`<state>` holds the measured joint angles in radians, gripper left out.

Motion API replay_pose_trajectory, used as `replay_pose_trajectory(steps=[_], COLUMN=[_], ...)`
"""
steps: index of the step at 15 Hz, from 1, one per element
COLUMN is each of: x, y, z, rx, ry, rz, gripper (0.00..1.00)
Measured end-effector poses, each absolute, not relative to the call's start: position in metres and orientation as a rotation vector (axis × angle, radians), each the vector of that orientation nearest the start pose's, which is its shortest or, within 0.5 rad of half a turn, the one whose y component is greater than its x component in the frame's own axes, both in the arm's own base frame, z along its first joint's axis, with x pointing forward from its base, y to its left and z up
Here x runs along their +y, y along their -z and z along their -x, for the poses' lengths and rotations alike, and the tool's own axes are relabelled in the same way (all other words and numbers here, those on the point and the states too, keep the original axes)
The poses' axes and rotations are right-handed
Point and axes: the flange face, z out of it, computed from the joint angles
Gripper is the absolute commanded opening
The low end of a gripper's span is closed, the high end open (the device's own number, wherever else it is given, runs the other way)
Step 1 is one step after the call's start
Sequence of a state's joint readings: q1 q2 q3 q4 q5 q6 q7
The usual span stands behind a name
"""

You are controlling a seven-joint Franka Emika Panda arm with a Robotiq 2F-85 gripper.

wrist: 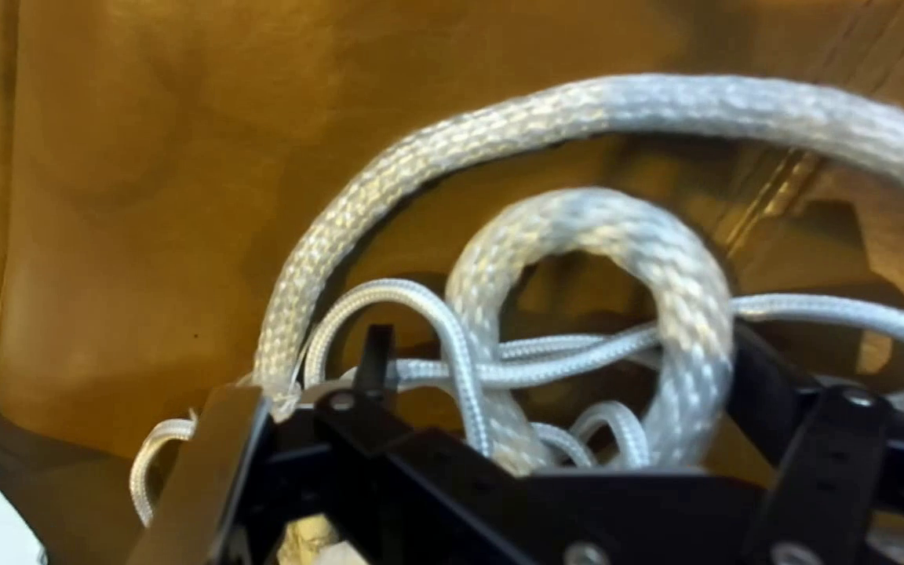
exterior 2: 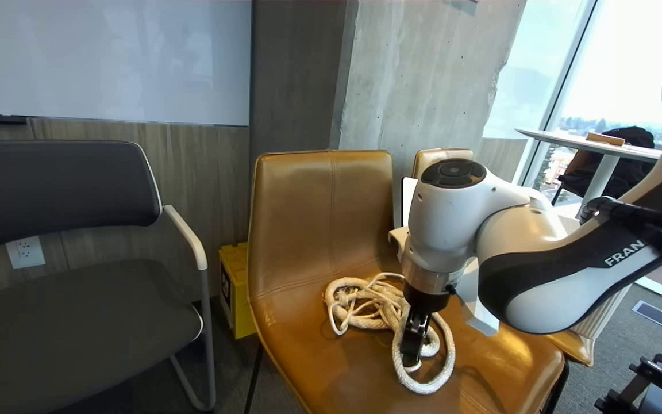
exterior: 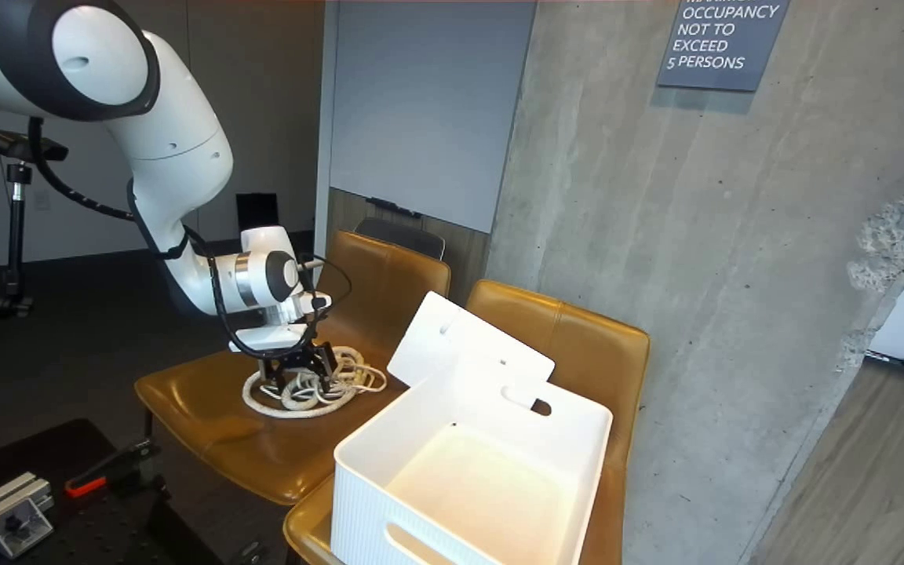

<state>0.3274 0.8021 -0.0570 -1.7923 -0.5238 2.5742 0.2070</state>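
A white open-topped storage bin [exterior: 366, 502] with finely ribbed outer walls sits on a tan leather chair [exterior: 577, 337], its smooth inner sides and pale bottom in plain sight from above, with oblong handle slots [exterior: 542, 406] cut through the near and far walls. A flat white panel [exterior: 460, 337] leans at a tilt behind it, in front of the backrest. On the seat of the neighbouring tan leather chair [exterior 2: 337, 368], the white braided rope [wrist: 691, 314] lies in loose, overlapping coils, with thinner white cord [wrist: 461, 361] tangled among the thick loops. The black Robotiq gripper [exterior: 300, 381] points down into this heap, its fingers spread wide and released; in the wrist view a thick loop of rope stands in the gap between them. Whether either finger touches the rope cannot be told. In an exterior view, a yellow box [exterior 2: 242, 305], its contents hidden from view, stands low down between this chair and a dark grey office chair [exterior 2: 78, 328] with a pale armrest.
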Motion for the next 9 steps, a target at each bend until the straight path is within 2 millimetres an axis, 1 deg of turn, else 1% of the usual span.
replay_pose_trajectory(steps=[1,2,4,5,9], x=[0.178,0.178,0.181,0.185,0.199], y=[-0.096,-0.093,-0.09,-0.089,-0.088], z=[-0.615,-0.617,-0.618,-0.618,-0.616], rx=[-0.896,-0.894,-0.901,-0.91,-0.945], ry=[0.096,0.101,0.106,0.109,0.122], rz=[3.334,3.334,3.331,3.328,3.317], gripper=[0.91,0.74,0.59,0.49,0.21])
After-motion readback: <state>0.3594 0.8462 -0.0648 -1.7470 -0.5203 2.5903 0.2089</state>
